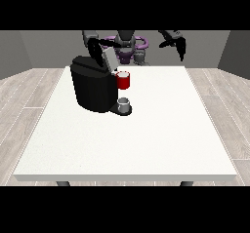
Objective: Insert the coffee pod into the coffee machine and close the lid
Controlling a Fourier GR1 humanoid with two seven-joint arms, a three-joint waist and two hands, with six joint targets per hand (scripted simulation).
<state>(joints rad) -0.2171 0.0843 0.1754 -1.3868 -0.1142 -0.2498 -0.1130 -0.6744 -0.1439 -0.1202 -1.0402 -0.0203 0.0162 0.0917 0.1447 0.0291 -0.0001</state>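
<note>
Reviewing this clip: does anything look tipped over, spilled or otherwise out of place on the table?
Nothing stands out. The coffee machine stands upright on the white table, its lid raised, a small grey cup under the red pod holder. No spill shows.

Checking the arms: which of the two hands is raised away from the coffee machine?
The hand at the view's right, held up beyond the white table's far edge. The hand at the view's left is over the black coffee machine.

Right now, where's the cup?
Front view: the small grey cup stands on the coffee machine's base at the machine's right side, directly below the red pod holder, at about the table's centre.
</note>
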